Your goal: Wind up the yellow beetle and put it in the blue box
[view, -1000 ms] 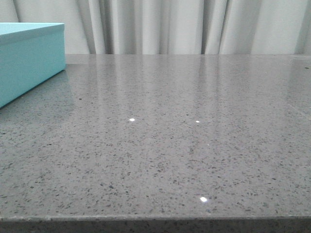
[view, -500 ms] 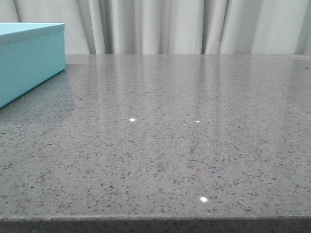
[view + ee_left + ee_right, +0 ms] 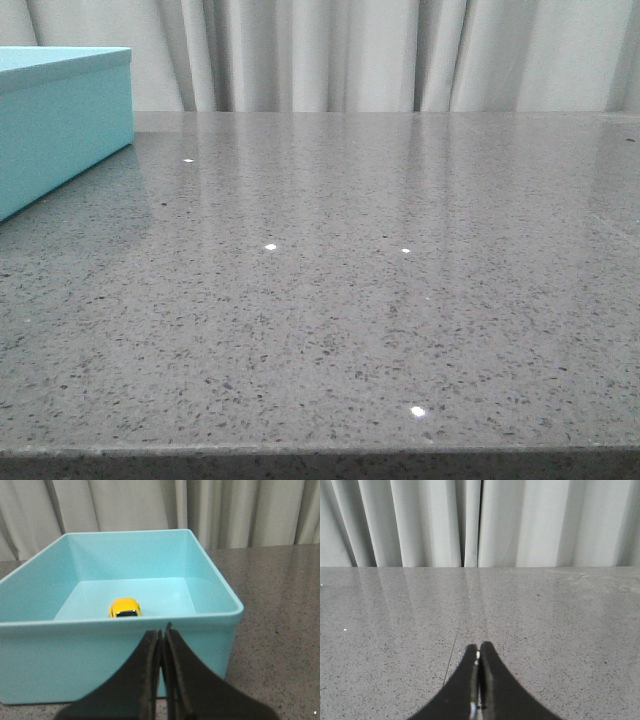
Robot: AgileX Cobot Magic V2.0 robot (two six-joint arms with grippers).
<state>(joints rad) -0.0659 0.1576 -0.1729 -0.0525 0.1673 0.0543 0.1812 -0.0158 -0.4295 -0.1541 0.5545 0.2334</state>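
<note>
The yellow beetle [image 3: 125, 607] sits on the floor of the blue box [image 3: 215, 650], near the wall closest to my left gripper. In the front view the blue box [image 3: 60, 120] stands at the far left of the table; the beetle and both grippers are out of that view. My left gripper [image 3: 161, 632] is shut and empty, just outside the box's near wall. My right gripper [image 3: 478, 647] is shut and empty, over bare grey tabletop.
The grey speckled tabletop [image 3: 350, 300] stretches to the right of the box. White curtains [image 3: 350, 50] hang behind the table's back edge. A thin seam [image 3: 460, 625] runs across the tabletop in the right wrist view.
</note>
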